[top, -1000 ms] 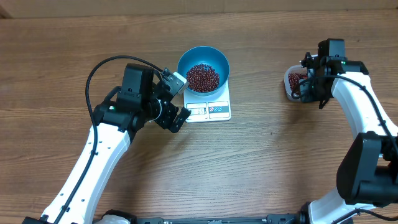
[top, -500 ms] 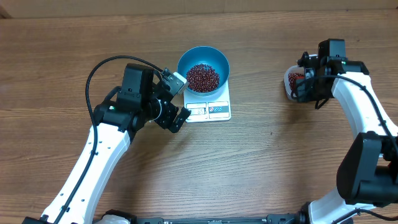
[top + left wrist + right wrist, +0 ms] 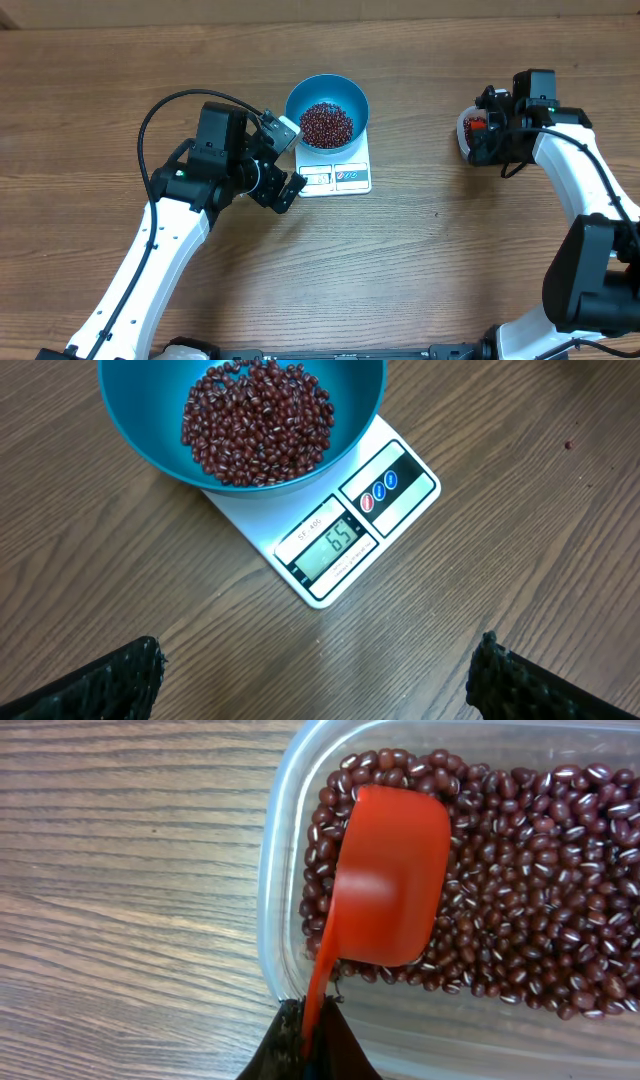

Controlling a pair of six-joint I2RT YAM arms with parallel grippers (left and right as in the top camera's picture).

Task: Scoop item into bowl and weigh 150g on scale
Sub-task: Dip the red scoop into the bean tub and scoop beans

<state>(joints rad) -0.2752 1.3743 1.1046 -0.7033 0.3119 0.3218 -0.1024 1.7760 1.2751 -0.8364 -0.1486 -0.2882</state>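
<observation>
Since a second ago, the right gripper (image 3: pixel 489 141) has swung slightly further over the clear plastic tub (image 3: pixel 463 135), hiding more of it from above; the left arm, bowl and scale have not shifted.

Dark red-brown beans (image 3: pixel 258 422) lie in a loose heap in the bottom of the blue bowl (image 3: pixel 140 420). That bowl stands on the back part of the white scale (image 3: pixel 400 500), near the middle of the desk's (image 3: pixel 420 260) far edge. The scale's display (image 3: pixel 335 547) appears to read 65, so the weighing looks less than half done and more scoops seem needed.

The tub, well apart towards the right end of the far edge, holds the remaining supply. A red scoop (image 3: pixel 390 880) lies in it, among the beans. The right gripper is clenched on the scoop's thin handle.

The left gripper (image 3: pixel 285 160) hangs released just left of the scale, jaws spread wide, grasping nothing.

Whether the scoop carries any beans cannot be made out. The tub's right part is cut off in the wrist view. The left fingertips (image 3: pixel 110 680) show only as dark corners.
</observation>
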